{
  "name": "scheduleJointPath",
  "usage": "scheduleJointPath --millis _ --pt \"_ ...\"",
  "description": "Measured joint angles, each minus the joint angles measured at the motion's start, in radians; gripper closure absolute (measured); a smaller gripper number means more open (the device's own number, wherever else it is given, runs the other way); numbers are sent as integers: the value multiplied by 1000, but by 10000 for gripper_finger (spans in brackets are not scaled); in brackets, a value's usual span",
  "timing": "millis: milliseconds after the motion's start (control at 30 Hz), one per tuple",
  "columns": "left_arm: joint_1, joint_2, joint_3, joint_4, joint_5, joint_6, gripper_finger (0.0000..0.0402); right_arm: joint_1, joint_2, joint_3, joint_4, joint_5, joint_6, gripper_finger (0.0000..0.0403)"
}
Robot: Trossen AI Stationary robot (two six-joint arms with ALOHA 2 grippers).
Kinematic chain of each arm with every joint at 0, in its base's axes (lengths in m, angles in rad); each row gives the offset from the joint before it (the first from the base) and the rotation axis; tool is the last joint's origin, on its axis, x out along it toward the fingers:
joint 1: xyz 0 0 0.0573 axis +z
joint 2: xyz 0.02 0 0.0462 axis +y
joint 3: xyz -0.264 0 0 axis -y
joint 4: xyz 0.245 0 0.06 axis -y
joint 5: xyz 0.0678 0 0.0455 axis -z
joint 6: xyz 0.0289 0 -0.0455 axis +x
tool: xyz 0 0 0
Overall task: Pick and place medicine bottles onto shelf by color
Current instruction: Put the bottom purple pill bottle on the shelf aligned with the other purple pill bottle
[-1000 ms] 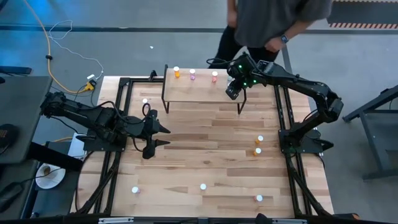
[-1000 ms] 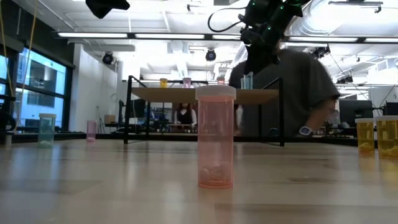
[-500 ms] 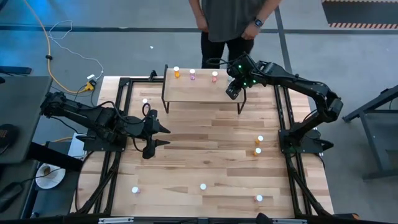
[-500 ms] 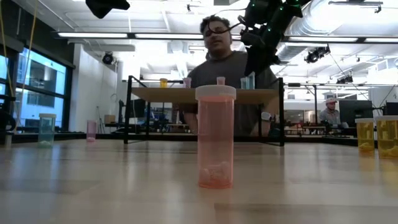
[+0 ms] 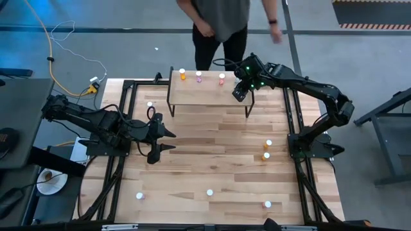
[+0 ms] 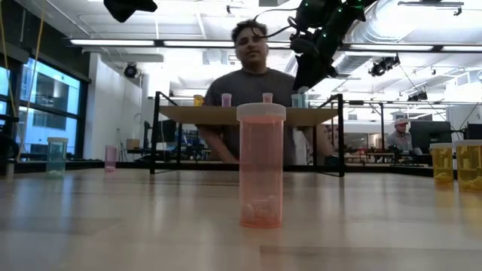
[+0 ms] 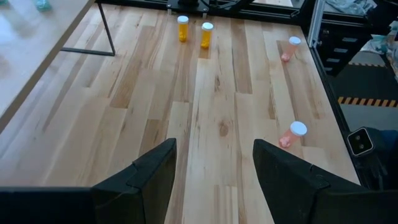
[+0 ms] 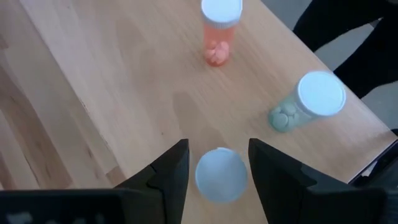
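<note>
The shelf [image 5: 205, 95] stands at the table's far edge. On it are an orange bottle [image 5: 182, 75], a pink one [image 5: 198, 77] and a red one [image 5: 221, 78]. My right gripper [image 8: 217, 149] hovers open over the shelf's right end. A white-capped bottle [image 8: 221, 175] stands on the shelf [image 8: 124, 81] between its fingers, next to a teal bottle [image 8: 292, 112] and the red bottle [image 8: 219, 37]. I cannot tell whether the fingers touch the cap. My left gripper [image 7: 214, 162] waits open above the table's left middle, with nothing between its fingers.
Loose bottles stand on the table: two at the right [image 5: 266, 149], one at the far left [image 5: 149, 104], and three along the near edge [image 5: 209, 192]. A pink bottle [image 6: 260, 165] is close to the low camera. A person [image 5: 221, 19] stands just beyond the far edge.
The person beyond the table's far edge has walked toward the left, behind the shelf. Both arms have kept still.
</note>
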Motion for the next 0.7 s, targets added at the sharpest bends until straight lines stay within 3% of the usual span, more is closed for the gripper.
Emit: scheduleJointPath --millis 300,700 --pt "0 0 0 0 0 0 199 -3 -11 6 20 2 0 245" --pt "0 0 0 -1 0 0 199 7 -18 168 -81 18 -3 245"
